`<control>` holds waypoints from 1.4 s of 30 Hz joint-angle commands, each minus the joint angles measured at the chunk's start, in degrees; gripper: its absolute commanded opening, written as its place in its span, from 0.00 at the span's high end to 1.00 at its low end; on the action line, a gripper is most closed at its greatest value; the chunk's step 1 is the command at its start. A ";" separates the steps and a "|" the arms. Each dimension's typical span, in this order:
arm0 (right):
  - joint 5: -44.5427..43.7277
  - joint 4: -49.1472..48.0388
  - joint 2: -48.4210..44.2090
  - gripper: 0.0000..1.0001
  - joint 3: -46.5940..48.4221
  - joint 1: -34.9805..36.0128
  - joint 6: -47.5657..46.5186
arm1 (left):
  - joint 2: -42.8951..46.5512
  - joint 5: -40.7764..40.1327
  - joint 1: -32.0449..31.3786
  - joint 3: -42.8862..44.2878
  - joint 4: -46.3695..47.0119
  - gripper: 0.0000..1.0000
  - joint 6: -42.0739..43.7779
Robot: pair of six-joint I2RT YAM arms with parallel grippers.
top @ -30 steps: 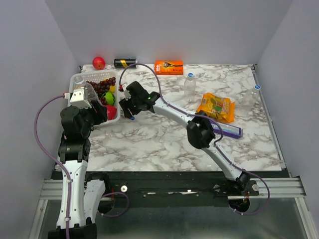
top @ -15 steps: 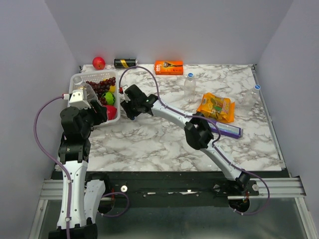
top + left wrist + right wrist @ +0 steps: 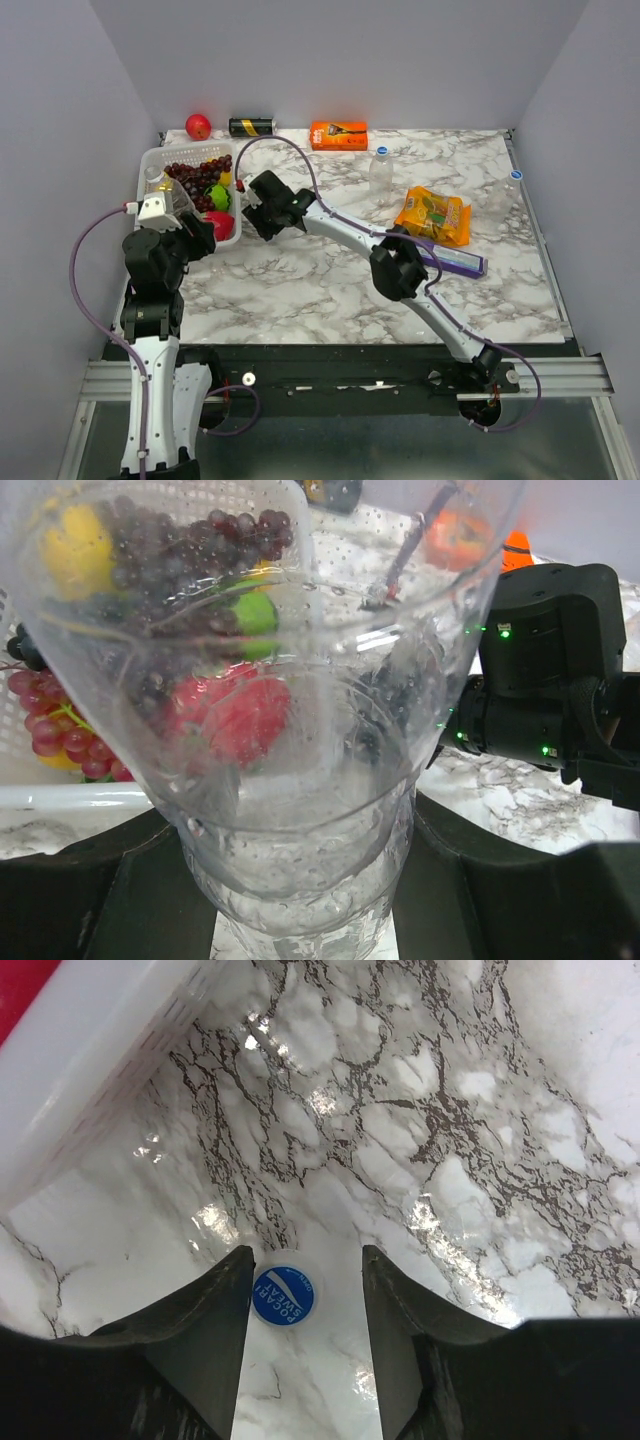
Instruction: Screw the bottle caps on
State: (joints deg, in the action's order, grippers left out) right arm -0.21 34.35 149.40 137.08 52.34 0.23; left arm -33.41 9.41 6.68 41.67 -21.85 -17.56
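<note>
Now the bottle cap lies on the table between the jaws of the right claw, which has narrowed this last second. They stand apart, one almost touching it. The white basket is just beside, and the left claw is clamped on a bottle.

1. First bottle: clear and colourless, clamped in the left gripper over the near part of the white basket, whose fruit shows through its wall.
2. Loose cap: small, round and blue with white lettering. It lies flat on the marble near the basket's outer wall, between the parted fingers of the right gripper.
3. Second bottle: clear and upright, well to the right of the basket, with a blue cap on its neck.
4. Third bottle: clear, farthest right from the basket, also wearing a blue top.
</note>
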 commanded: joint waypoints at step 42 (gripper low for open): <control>3.55 10.04 -15.89 0.75 -27.37 -1.62 -0.40 | -2.63 5.44 1.76 0.17 6.29 1.00 -0.98</control>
State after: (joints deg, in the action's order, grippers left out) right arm 2.76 39.46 136.84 115.85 51.81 -0.86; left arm -35.94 12.25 8.12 40.58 -18.41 -17.74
